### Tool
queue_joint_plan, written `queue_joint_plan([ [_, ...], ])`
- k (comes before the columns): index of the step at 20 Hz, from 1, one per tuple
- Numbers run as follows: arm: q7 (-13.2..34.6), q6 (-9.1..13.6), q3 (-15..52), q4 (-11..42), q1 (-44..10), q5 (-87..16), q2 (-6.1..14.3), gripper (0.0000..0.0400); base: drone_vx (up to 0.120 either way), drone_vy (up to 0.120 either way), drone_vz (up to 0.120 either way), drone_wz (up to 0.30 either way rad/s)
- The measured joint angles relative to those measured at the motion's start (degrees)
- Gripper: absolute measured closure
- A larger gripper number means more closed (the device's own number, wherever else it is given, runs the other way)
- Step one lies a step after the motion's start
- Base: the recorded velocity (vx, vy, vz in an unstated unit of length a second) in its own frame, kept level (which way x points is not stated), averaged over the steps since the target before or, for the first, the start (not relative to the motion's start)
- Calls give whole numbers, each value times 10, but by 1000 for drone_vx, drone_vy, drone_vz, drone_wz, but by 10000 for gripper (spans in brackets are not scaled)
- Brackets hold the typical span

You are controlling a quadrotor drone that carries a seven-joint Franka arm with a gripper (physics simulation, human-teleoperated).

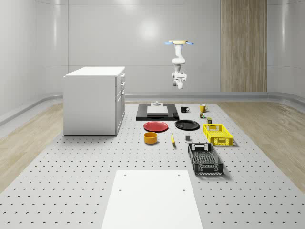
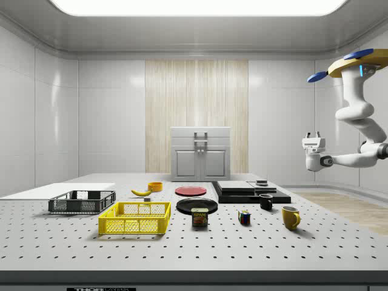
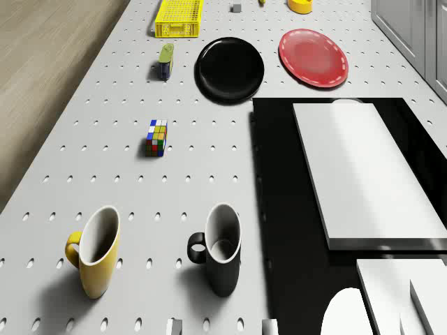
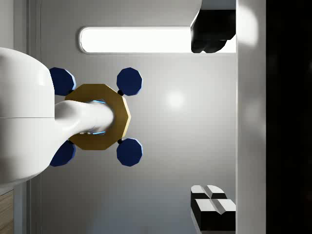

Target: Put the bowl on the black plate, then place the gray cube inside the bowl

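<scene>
Drone (image 1: pixel 179 43) hovers high past the tabletop's (image 1: pixel 71 181) far edge. Hand (image 1: pixel 179 86) well above everything, carrying nothing; finger spread: cannot tell. Bowl (image 1: pixel 151 138) sits near the red plate (image 1: pixel 156 126). Black plate (image 1: pixel 187 125) bare. Gray cube (image 1: pixel 188 138) untouched. Both steps remain.

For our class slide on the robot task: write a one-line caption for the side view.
Drone hovers at the table's far end, gripper high up and off past the mugs.
</scene>
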State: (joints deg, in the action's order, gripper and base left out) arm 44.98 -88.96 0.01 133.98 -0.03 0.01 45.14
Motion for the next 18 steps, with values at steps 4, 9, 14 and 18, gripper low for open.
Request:
queue_joint_plan([
  [4,-1,39,1,-48,-1,0,-7,0,0,0,0,0],
  [9,-1,77,1,-108,-2,1,-27,0,0,0,0,0],
  [14,-1,100,2,-148,-3,1,-42,0,0,0,0,0],
  [18,-2,107,2,-162,-3,1,-47,0,40,-10,0,0],
])
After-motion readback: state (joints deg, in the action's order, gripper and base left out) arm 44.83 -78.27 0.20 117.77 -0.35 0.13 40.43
